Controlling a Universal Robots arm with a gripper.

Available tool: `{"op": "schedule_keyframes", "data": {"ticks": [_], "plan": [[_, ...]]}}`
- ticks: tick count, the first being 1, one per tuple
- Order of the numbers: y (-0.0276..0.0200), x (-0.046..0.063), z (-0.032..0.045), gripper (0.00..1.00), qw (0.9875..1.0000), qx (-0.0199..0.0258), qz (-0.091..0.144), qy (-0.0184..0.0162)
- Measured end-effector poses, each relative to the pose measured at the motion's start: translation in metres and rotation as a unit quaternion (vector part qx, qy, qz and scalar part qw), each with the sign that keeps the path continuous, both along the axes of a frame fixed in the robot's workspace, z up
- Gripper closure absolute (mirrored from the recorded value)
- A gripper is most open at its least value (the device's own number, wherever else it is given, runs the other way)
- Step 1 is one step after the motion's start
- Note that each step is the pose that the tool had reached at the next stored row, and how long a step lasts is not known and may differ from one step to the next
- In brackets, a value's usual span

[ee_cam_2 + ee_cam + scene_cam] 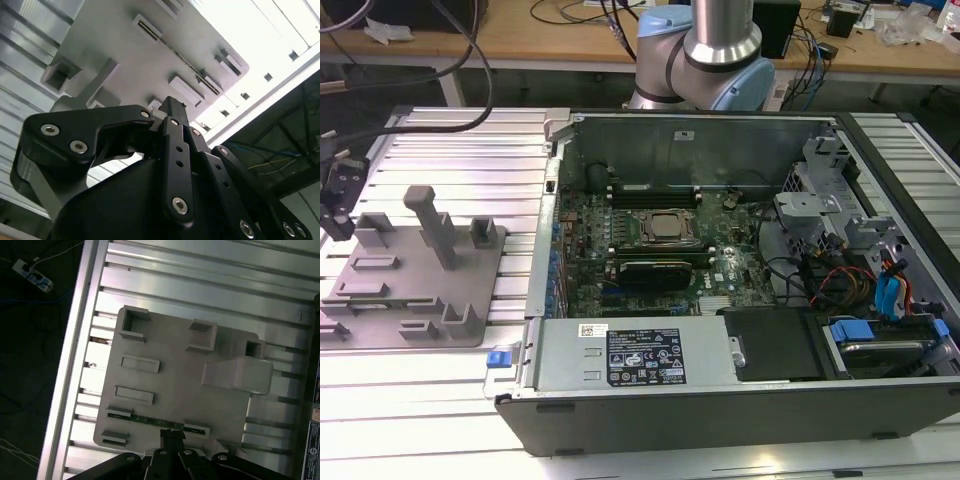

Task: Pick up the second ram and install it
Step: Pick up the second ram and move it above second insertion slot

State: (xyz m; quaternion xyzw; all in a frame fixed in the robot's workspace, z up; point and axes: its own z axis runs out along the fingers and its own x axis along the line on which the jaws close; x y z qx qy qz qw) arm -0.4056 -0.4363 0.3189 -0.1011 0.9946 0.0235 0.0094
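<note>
First wrist view: second ram [150, 420] stands on its edge in a slot of the grey fixture plate [175, 370], gripper [172, 436] directly over its middle.

The gripper is pressed together, not touching the ram. The green board edge reads clearly in the first wrist view. The second wrist view gives the gripper [167, 107] linkage against the plate [130, 65]. The exterior view places the gripper [337, 225] at its far left, over the plate [420, 300], with the open computer case [720, 410] just beside on its right. A black label [645, 365] sits on the case's inner housing; print not read. The ram's slot runs near one plate edge. Bare ribbed tabletop [200, 285] surrounds the plate, with dark floor beyond the rim.
</note>
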Motion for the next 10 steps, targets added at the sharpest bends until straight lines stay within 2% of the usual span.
{"op": "schedule_keyframes", "data": {"ticks": [2, 5, 7, 8, 9, 10], "plan": [[0.0000, 0.0000, -0.0001, 0.92, 0.9997, -0.0001, 0.023, 0.0000], [0.0000, 0.0000, -0.0003, 0.92, 0.9983, -0.0003, 0.059, 0.0000], [0.0000, 0.0000, -0.0005, 0.92, 0.9952, -0.0006, 0.098, 0.0000], [0.0000, 0.0000, -0.0006, 0.92, 0.9937, -0.0006, 0.112, -0.0001], [0.0000, 0.0000, -0.0006, 0.92, 0.9927, -0.0007, 0.121, -0.0001], [0.0000, 0.0000, -0.0008, 0.92, 0.9897, -0.0007, 0.143, -0.0001]]}}
